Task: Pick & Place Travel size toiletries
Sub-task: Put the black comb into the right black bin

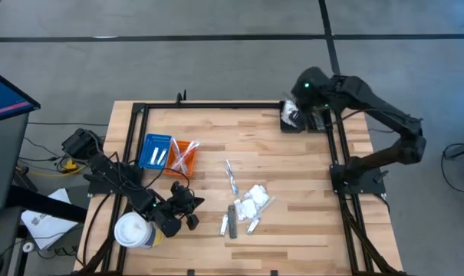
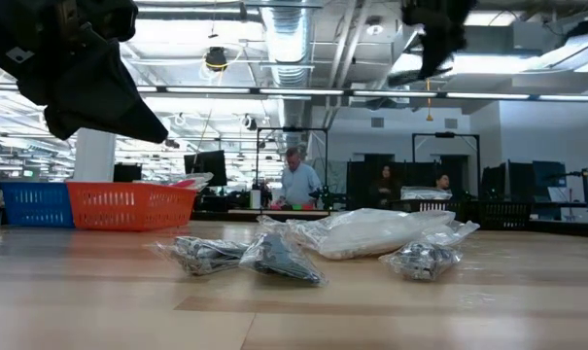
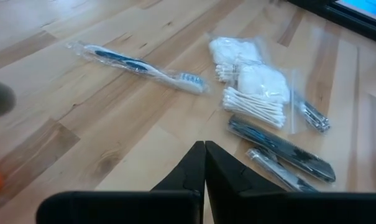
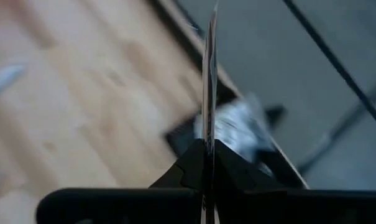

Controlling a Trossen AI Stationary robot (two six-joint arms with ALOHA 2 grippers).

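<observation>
Clear plastic, a thin packet (image 4: 209,68), is pinched edge-on in the right end effector (image 4: 207,148), whose fingers press tight on it. It hangs over the black bin (image 1: 291,123) at the far right corner of the worktop (image 1: 293,169). The packet looks light and slippery, so it could stick to a finger or flutter past the rim onto the floor. That arm is bent, reaching to the corner. The left end effector (image 3: 204,149) is closed on nothing, low beside the cup (image 1: 132,230), pointing at the pile (image 1: 251,205) of toiletries mid-worktop.
</observation>
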